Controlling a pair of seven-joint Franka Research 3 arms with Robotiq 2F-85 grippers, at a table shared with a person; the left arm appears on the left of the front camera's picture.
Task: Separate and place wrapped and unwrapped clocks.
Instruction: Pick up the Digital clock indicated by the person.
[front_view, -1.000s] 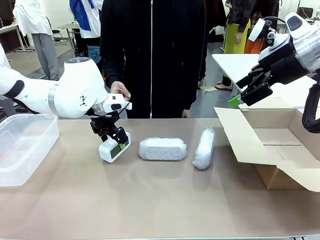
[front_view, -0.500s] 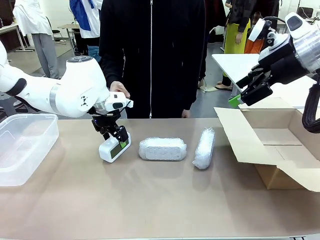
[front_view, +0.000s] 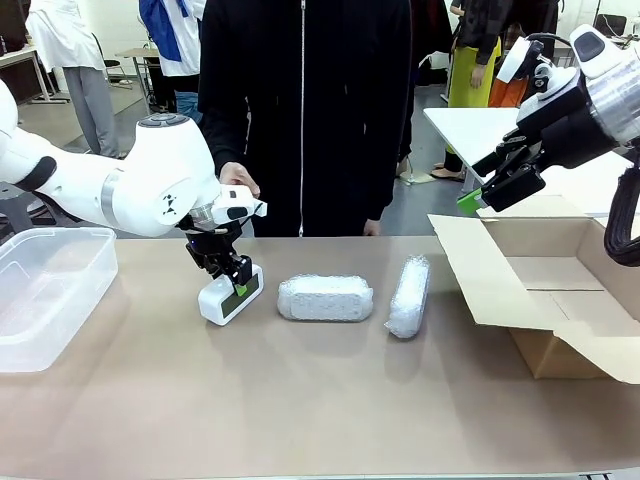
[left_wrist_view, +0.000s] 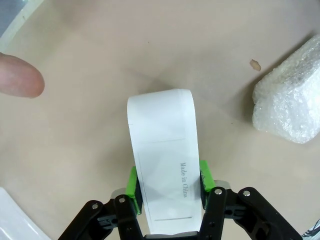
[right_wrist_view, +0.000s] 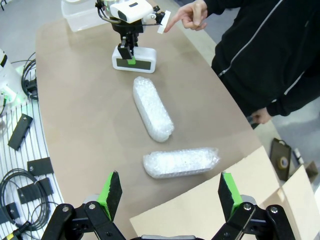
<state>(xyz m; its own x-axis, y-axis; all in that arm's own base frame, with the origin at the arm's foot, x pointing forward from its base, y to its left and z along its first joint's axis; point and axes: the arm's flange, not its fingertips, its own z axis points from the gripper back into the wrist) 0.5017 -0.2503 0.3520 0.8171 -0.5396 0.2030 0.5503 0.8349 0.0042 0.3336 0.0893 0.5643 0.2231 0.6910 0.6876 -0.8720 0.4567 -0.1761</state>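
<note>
We see the left gripper (front_view: 238, 277) clamped on the clock (front_view: 228, 298). In its wrist view the green pads (left_wrist_view: 133, 180) press the two long sides of the white case, which rests on the table (front_view: 300, 400). The right gripper (front_view: 478, 196) hangs high near the open box (front_view: 560, 300), its jaws wide apart and holding nothing. One bundle (front_view: 325, 298) lies just beside the clock, and a second bundle (front_view: 408, 296) lies nearer the box. A clear tub (front_view: 50, 290) sits at the left. A person (front_view: 300, 100) in black stands at the far side.
</note>
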